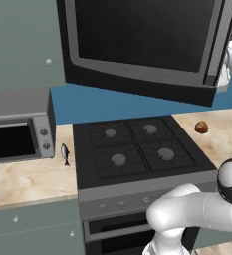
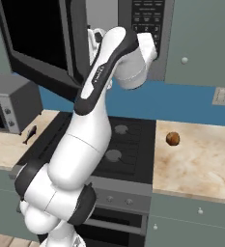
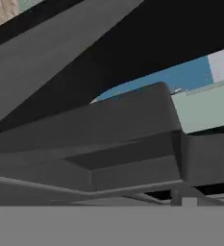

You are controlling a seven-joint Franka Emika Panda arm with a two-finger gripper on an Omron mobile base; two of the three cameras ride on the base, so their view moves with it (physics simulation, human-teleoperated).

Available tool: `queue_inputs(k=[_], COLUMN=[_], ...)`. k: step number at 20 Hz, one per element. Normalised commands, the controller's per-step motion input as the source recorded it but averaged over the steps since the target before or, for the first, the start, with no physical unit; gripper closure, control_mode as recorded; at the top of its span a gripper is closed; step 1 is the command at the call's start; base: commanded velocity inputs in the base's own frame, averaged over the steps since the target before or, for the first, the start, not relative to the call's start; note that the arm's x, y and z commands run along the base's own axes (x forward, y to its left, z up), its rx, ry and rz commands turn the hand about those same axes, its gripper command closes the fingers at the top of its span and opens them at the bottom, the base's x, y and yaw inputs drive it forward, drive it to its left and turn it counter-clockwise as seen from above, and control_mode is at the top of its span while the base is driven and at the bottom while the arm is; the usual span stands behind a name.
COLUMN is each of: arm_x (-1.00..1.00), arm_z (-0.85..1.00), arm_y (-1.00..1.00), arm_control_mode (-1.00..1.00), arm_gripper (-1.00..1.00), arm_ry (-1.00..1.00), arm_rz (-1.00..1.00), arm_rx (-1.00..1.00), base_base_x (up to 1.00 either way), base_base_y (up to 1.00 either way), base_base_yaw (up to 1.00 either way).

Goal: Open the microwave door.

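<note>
The microwave door stands swung out over the stove, its dark glass window facing the left base view. In the right base view the door angles out to the left, away from the microwave with its black keypad strip. My gripper is at the door's right edge, by the grey frame where the handle side is. From the right base view the gripper sits tucked just behind the door's free edge. The hand view is too close to dark grey surfaces to show the fingers, so open or shut is unclear.
A black four-burner stove lies below the door. A silver toaster oven stands on the left counter with a small fish beside it. A brown round item rests on the right counter. My arm spans the stove front.
</note>
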Motion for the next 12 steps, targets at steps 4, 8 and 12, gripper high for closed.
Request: queue_inputs(k=[4,8,12], arm_x=[-0.46,-0.55,-0.62], arm_z=[0.0,0.0,0.0], arm_y=[0.69,0.7,0.68], arm_control_mode=[-1.0,-1.0,-1.0], arm_gripper=[-1.0,-1.0,-1.0], arm_ry=[-0.18,-0.18,-0.18], arm_rz=[0.42,0.4,0.38], arm_rx=[0.09,0.09,0.08], base_base_x=[0.0,0.0,0.0], base_base_y=[0.0,0.0,0.0], base_base_yaw=[0.0,0.0,0.0])
